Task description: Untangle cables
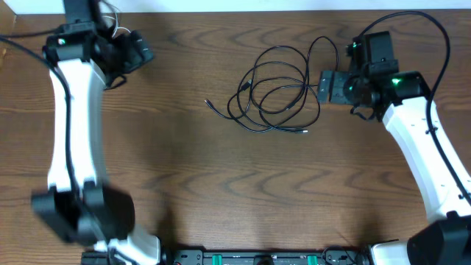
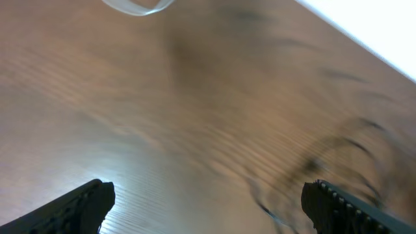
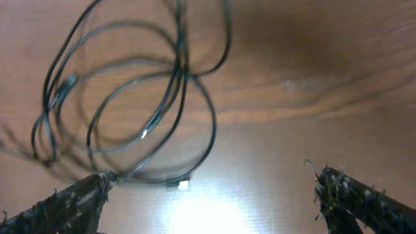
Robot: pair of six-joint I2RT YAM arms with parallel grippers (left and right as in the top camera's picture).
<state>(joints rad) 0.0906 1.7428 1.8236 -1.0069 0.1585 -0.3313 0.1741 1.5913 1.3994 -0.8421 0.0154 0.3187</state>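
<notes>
Counts:
- 1 surface (image 1: 221, 184).
- 2 arms: left arm (image 1: 70, 118), right arm (image 1: 419, 140).
- 2 grippers: left gripper (image 1: 140, 51), right gripper (image 1: 330, 87), 2 fingers each.
- 1 tangle of black cables (image 1: 276, 92); can't resolve the strand count from the loops.
- 2 loose ends clear overhead: left plug end (image 1: 208, 103), lower plug end (image 1: 305, 132).
- 1 whitish loop (image 2: 138, 6) in the left wrist view, blurred.
</notes>
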